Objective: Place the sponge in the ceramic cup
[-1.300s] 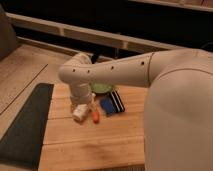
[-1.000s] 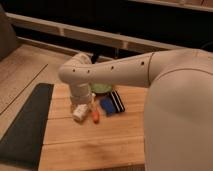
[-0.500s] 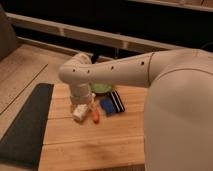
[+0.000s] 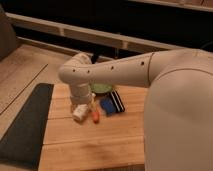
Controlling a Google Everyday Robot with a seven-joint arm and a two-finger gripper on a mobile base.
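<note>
Dark mat (image 4: 25,127) at far left, flat, matte, fine-textured, lying along the left edge of the counter (image 4: 95,142). The counter is pale wood planks with visible seams, and it has a smooth finish.

White arm (image 4: 120,72): glossy, rounded plastic shell, reaching in from the right and bending down over the left-centre of the counter. The end effector (image 4: 80,104) hangs at its lower end, pointing down, well above the wood. It is part open; whether it has hold of anything: cannot tell, as the arm's wrist covers it.

Directly below it sits a small whitish piece with a plain, blocky-round outline, which looks like the ceramic cup (image 4: 79,114). Its inside is not visible, so its contents are unknown.

Just right of that is a small orange item (image 4: 95,117), slim and tapered, lying on the wood. A thin white part rises above it.

Behind it is the green bowl (image 4: 102,88), wide and shallow, half hidden by the arm. Its contents are not visible.

The sponge (image 4: 106,106), a soft blue rectangular block, lies flat on the counter, right of the orange item and in front of the bowl, apart from the cup. The black block (image 4: 118,101), striped in pale lines, touches the sponge's right side at an angle.

The arm's big white body fills the right side.
</note>
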